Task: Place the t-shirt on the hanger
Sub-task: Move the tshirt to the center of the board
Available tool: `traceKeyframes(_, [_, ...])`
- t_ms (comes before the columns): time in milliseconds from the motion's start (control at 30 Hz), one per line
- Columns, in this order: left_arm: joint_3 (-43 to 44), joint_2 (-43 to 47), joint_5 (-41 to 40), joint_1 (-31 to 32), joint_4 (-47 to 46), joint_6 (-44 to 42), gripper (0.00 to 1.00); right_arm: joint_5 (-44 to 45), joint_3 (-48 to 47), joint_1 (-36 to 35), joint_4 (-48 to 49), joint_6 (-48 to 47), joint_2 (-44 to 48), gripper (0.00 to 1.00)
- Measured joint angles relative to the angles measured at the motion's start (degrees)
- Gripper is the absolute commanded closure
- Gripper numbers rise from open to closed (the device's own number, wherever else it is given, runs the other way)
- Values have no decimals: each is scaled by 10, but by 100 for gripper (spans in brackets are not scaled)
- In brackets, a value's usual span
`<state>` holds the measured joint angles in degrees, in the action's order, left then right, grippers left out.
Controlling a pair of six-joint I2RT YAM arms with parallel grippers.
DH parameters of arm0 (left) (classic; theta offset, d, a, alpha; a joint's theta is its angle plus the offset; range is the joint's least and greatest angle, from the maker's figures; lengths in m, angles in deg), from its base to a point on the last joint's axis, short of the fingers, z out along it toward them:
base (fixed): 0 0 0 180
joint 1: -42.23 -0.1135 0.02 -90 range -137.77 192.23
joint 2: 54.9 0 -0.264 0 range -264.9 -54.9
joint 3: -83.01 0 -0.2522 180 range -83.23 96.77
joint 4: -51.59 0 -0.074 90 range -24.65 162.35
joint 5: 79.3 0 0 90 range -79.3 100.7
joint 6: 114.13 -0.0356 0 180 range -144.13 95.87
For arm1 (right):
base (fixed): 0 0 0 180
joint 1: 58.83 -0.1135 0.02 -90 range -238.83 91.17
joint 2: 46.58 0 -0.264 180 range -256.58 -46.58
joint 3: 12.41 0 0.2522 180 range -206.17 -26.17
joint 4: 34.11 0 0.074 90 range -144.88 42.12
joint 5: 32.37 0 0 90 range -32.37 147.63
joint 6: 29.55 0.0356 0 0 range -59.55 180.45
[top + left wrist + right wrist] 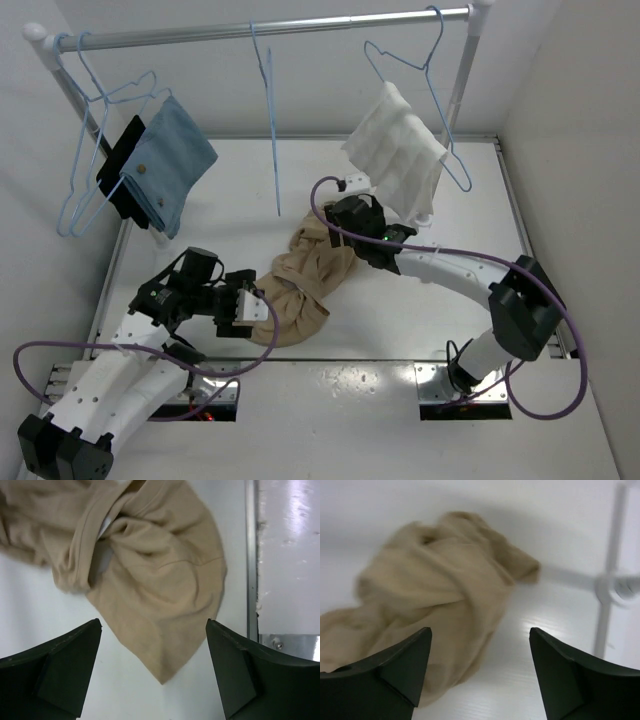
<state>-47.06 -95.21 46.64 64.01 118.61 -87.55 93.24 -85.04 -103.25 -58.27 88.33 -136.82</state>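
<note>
The tan t-shirt (305,280) lies crumpled on the white table between my two grippers. The bare light-blue hanger (271,110) hangs edge-on from the rail at the back. My left gripper (252,308) is open and empty at the shirt's near left corner. In the left wrist view the shirt (155,575) shows its collar and a pointed corner between the fingers (65,665). My right gripper (345,232) is open and empty at the shirt's far right end. In the right wrist view the shirt (430,595) lies ahead and left of the fingers (560,675).
A blue cloth (170,165) hangs on hangers at the rail's left. A white textured cloth (398,145) hangs on a hanger at the right. The rail (270,30) spans the back. A metal strip (251,555) marks the table's near edge.
</note>
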Motion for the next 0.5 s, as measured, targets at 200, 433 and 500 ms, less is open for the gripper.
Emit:
traceKeyframes(200, [-73,60,-147,-3,-146,224,9,-197,11,-65,75,-143,19,29])
traceKeyframes(433, [-144,195,-327,-9,-264,338,8,-312,18,-115,108,-215,-70,25])
traceKeyframes(500, [-146,195,-354,-12,-282,351,8,-309,6,-120,113,-226,-109,25])
